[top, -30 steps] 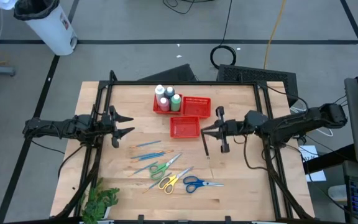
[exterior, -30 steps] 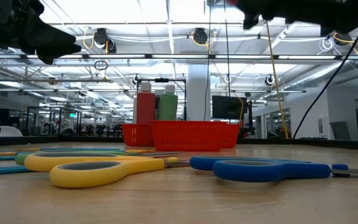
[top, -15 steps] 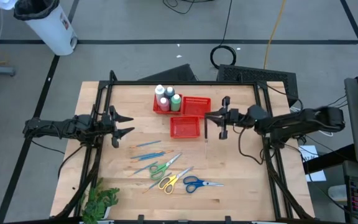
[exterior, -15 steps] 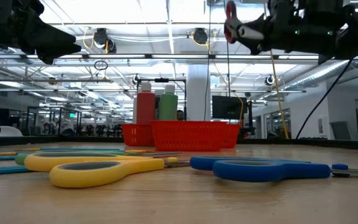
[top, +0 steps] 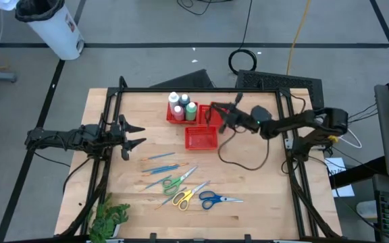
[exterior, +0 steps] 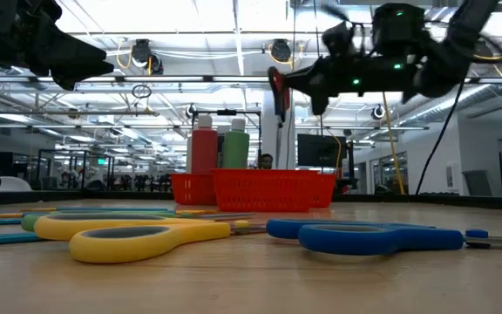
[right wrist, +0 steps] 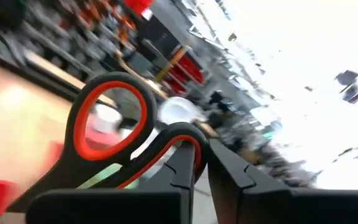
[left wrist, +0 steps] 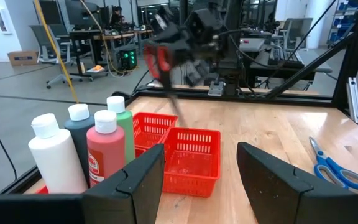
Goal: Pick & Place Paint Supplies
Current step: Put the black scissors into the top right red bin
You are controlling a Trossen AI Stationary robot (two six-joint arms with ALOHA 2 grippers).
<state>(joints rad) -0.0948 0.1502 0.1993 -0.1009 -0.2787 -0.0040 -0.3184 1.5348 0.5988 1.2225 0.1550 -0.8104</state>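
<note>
Above the two red baskets, near the back of the table, the right gripper [top: 223, 116] hangs with its fingers clamped tight on the red-handled scissors [right wrist: 114, 134]. The right wrist view shows one handle loop pinched between the fingers, the other loop free beside them. In the left wrist view the red-handled scissors hang handle-up, blades pointing down and slanted toward the front basket [top: 201, 138]. The low view shows their handles high in the air, the blade tips close to the basket rims.

Key relation: the front basket lies below and slightly forward and to the left of the held scissors, the back basket [top: 214, 114] almost directly under the gripper. The long axis of the scissors is near vertical, so a drop would likely go blade-first. Which basket is the target cannot be told.

The left gripper [top: 135, 135] waits well apart at the left side of the table, fingers partly spread, holding nothing.

Bottles [top: 181, 106] stand in a basket just left of the back one. Brushes [top: 161, 162] and three more scissors, green [top: 174, 180], yellow [top: 183, 197] and blue [top: 211, 198], lie flat on the front half, about midway between the two arms.
</note>
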